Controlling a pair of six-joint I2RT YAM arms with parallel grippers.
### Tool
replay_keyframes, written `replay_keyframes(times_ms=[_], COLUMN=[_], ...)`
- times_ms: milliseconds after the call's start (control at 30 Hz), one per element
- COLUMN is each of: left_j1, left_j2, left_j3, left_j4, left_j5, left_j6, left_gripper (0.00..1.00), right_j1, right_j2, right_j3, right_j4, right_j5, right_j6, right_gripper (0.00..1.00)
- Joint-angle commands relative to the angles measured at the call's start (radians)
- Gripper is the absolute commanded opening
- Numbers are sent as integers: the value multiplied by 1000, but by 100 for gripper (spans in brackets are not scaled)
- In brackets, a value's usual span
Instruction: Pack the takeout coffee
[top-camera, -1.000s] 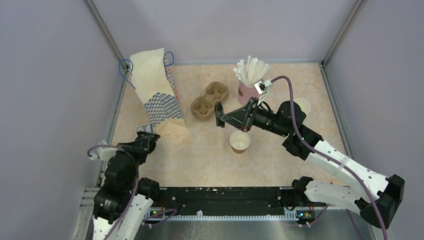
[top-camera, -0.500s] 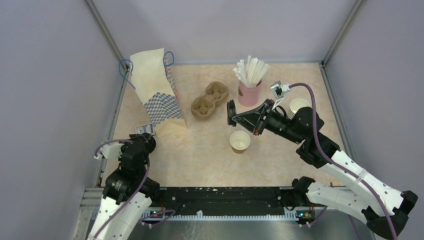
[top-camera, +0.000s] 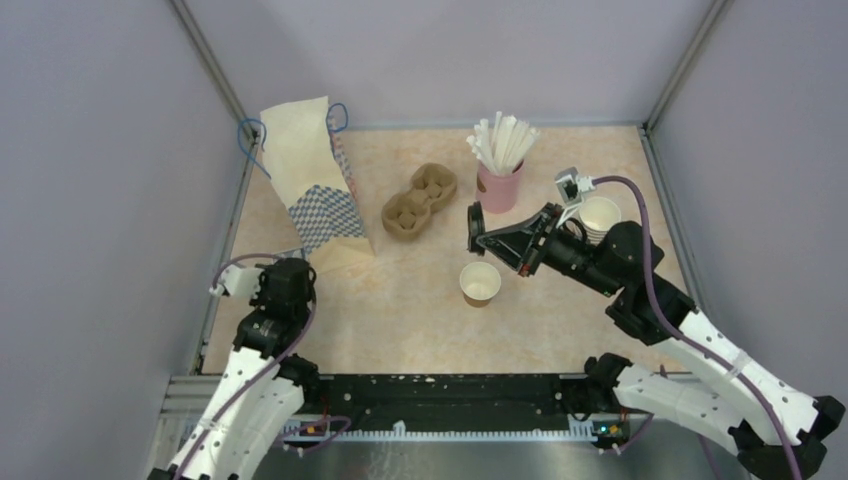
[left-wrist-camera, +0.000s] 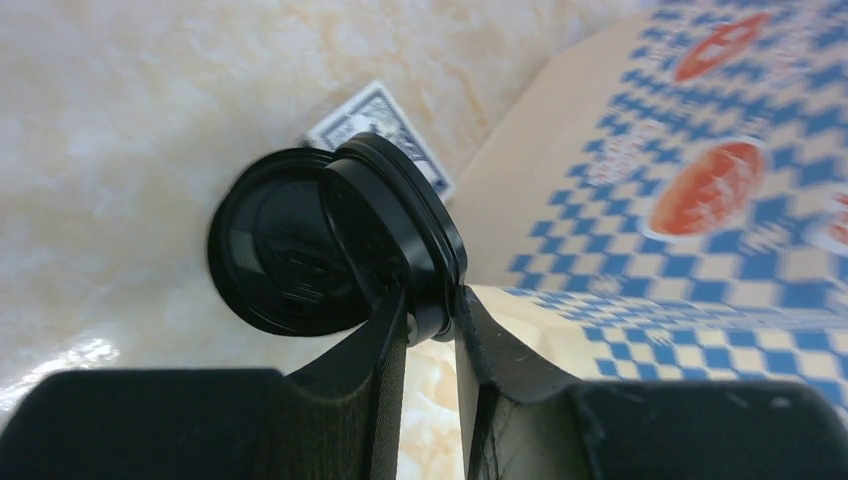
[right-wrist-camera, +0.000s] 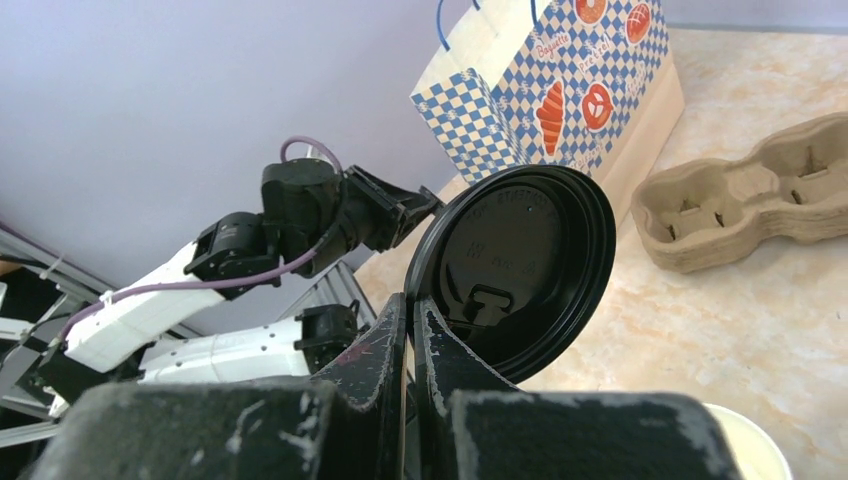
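The brown kraft paper cup (top-camera: 480, 283) stands upright and lidless on the table, white inside; its rim also shows in the right wrist view (right-wrist-camera: 745, 448). My right gripper (top-camera: 490, 238) (right-wrist-camera: 410, 305) is shut on the rim of a round black lid (top-camera: 475, 227) (right-wrist-camera: 520, 265), held on edge just above and behind the cup. My left gripper (top-camera: 288, 265) (left-wrist-camera: 432, 312) is part open around the rim of a second black lid (left-wrist-camera: 395, 225), tilted up beside the bag's corner. Another black lid (left-wrist-camera: 275, 250) lies flat under it.
A cream paper bag (top-camera: 310, 185) with blue checks stands at the back left. A pulp cup carrier (top-camera: 420, 200) lies beside it. A pink cup with white straws (top-camera: 500, 170) and a stack of lidless paper cups (top-camera: 600, 215) stand at the back right. A blue-patterned card (left-wrist-camera: 380, 115) lies by the bag.
My right gripper has carried its black lid to the right, from near the carrier to just behind the cup. My left arm has come down beside the bag's corner.
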Motion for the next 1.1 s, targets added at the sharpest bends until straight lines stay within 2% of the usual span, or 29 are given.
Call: replay_keyframes(times_ms=[0, 67, 133, 300, 500, 600, 767, 833, 967, 1067], left_j1=[137, 221, 266, 276, 275, 274, 276, 276, 274, 268], left_j2=[44, 51, 42, -31, -80, -66, -14, 12, 95, 122], left_j3=[-52, -77, -92, -78, -45, 24, 202, 248, 304, 287], left_j4=[83, 92, 88, 32, 5, -20, -40, 29, 96, 199], left_j5=[109, 193, 239, 225, 293, 351, 482, 667, 1042, 1315], left_j6=[10, 6, 5, -6, 17, 102, 336, 468, 571, 608], left_gripper=[28, 27, 34, 52, 67, 78, 89, 98, 99, 94], right_j1=[-9, -9, -10, -10, -9, -9, -11, -12, -36, -77], right_j2=[-29, -32, -34, -28, 14, 34, 82, 110, 160, 192], right_j3=[12, 11, 11, 7, -6, -17, -47, -37, 6, 27], right_j4=[-8, -16, -21, -13, 27, 34, 39, 30, 22, 34], right_j5=[27, 34, 41, 51, 31, 14, -35, -77, -212, -362], right_j6=[-34, -39, -45, -50, -40, -34, 5, 16, 46, 70], right_gripper=[0, 0, 0, 0, 0, 0, 0, 0, 0, 0])
